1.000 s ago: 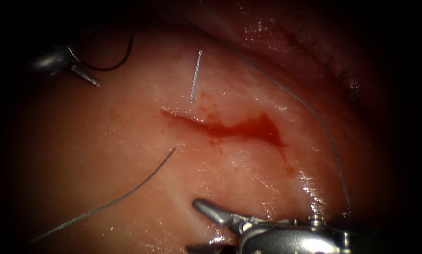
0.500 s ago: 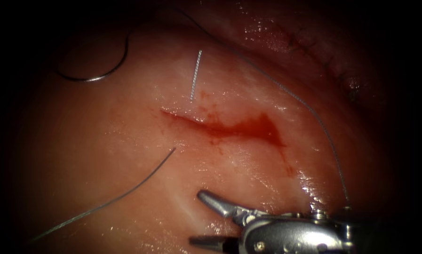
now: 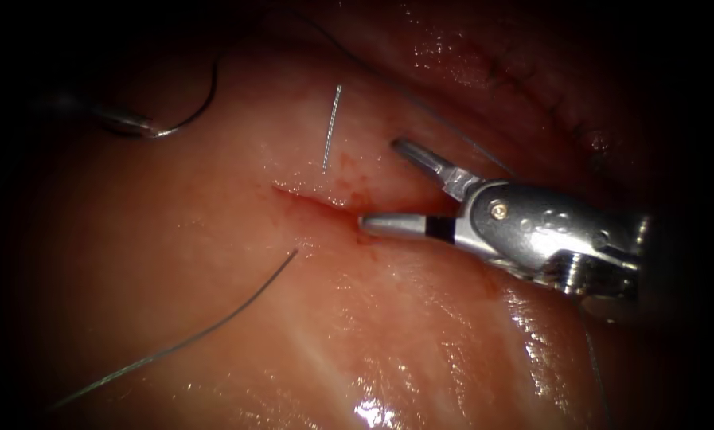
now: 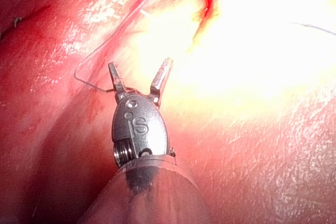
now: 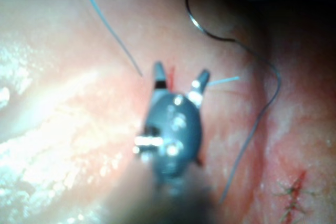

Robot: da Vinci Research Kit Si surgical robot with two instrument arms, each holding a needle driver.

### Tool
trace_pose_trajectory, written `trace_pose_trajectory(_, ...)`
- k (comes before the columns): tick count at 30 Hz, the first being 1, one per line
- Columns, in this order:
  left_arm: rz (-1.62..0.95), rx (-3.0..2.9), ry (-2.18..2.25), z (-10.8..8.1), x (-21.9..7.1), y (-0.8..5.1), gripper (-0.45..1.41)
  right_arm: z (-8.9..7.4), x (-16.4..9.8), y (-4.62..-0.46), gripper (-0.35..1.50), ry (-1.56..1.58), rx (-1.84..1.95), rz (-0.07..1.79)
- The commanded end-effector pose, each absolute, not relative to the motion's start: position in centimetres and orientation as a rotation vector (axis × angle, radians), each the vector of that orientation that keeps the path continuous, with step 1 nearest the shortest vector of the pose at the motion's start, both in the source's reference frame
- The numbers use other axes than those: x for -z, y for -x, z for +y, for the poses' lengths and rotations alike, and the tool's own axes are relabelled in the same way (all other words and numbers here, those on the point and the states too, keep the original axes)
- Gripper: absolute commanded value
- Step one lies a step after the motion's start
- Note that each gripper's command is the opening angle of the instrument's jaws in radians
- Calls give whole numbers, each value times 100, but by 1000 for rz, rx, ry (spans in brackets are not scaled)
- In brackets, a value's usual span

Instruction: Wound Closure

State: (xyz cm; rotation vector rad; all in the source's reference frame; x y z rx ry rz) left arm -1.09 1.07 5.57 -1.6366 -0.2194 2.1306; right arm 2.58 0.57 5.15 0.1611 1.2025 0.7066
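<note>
Both hands spread and empty over the cut tissue

The tissue (image 3: 237, 334) fills the scene, glistening; its cut (image 3: 309, 203) runs left-right, red fluid (image 3: 357, 231) along it. The right hand (image 3: 388, 187) hovers above the cut, jaws apart. The left hand (image 4: 140, 74), jaws apart, sits beside the curved needle (image 3: 193, 111), lying far left, free of tissue, thread (image 3: 181, 342) nearby.

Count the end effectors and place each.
2. Right end effector, open and empty, over the cut. Left end effector, open and empty, far left beside the needle, which lies on the tissue.
</note>
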Motion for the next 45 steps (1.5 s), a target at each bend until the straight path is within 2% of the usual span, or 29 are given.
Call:
trace_pose_trajectory(1,-268,-2163,1651,91,-567,125,14,64,-546,-271,67,-238,-744,1169)
trace_pose_trajectory(4,-321,-2181,1672,81,-572,132,4,70,-577,-273,71,-293,-784,1133)
trace_pose_trajectory(9,-367,-2169,1646,72,-580,132,4,75,-619,-276,84,-333,-862,1133)
trace_pose_trajectory(22,-413,-2158,1648,70,-582,134,5,79,-646,-313,81,-423,-892,1164)
trace_pose_trajectory(25,-414,-2158,1649,70,-582,134,5,77,-646,-316,69,-424,-890,1166)
trace_pose_trajectory(26,-414,-2158,1650,70,-582,134,5,77,-646,-317,52,-425,-889,1167)
trace_pose_trajectory(27,-414,-2158,1650,70,-582,134,5,77,-646,-316,2,-428,-887,1164)
trace_pose_trajectory(28,-415,-2158,1650,70,-582,134,5,76,-645,-315,-28,-432,-883,1163)
trace_pose_trajectory(29,-417,-2160,1649,70,-582,134,4,76,-644,-314,-35,-439,-878,1166)
trace_pose_trajectory(45,-423,-2170,1645,69,-583,133,2,114,-619,-308,-35,-420,-907,1203)
